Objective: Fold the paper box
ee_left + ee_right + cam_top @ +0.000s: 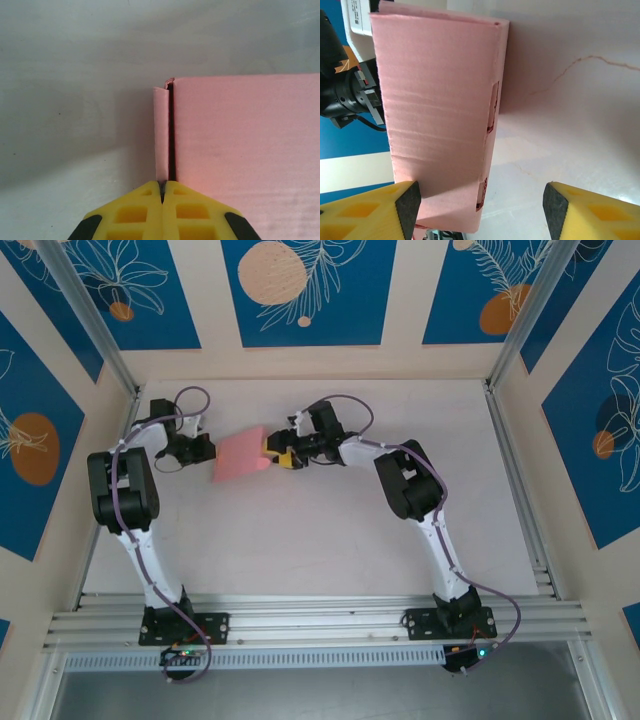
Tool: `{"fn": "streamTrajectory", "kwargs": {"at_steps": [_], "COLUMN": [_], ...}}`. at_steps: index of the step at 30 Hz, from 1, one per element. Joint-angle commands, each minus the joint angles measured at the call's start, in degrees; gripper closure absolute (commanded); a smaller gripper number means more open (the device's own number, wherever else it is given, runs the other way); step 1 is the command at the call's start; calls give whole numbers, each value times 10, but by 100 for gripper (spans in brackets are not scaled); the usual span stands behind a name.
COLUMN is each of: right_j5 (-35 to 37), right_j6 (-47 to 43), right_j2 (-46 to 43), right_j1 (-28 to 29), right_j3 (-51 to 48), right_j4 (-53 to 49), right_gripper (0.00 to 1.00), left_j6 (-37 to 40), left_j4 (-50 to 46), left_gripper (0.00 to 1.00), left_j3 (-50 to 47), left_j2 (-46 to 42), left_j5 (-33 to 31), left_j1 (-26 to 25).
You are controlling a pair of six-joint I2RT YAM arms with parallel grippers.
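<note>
Paper box [243,453]: plain pink
Left pincer [162,192]: yellow and black
Right pincer [480,202]: yellow again, black too
Counter [330,530]: off-white
Walls [300,290]: blue, white leaves, orange discs

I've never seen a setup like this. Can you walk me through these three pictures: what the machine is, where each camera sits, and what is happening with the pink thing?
The machine is two small robot arms, a left arm and a right arm, bolted at the near edge of a pale table. The overhead picture looks down from above and behind them. The other two come from cameras on the wrists, so each shows its own yellow fingers at the bottom.

Between the arms is the paper box, made of pink card and folded into a flattish box shape. In the left wrist picture the left gripper is shut, seemingly pinching a narrow flap along the box's edge. In the right wrist picture the right gripper is open, its fingers wide apart at the box's near end, not clamping it.
</note>
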Motion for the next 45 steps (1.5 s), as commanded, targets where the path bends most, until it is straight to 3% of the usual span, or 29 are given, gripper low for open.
{"fn": "streamTrajectory", "kwargs": {"at_steps": [1,18,24,30,40,45], "right_j5": [14,37,32,33,20,7], "right_j6": [20,64,46,-26,27,38], "right_j2": [-28,-53,-40,-23,-14,17], "right_j1": [4,5,7,11,3,4], "right_j3": [-33,-95,-64,11,2,43], "right_j4": [42,167,139,12,112,110], "right_gripper": [31,22,21,21,21,21], "left_j6": [11,13,12,6,1,0], "left_j4": [-44,-46,-44,-41,-35,-38], "left_gripper": [100,100,100,100,100,100], "left_j3": [-3,2,1,13,22,30], "left_j2": [31,40,34,29,20,23], "left_j5": [-7,-5,0,4,4,11], "left_j1": [-5,-5,-5,-5,-5,-5]}}
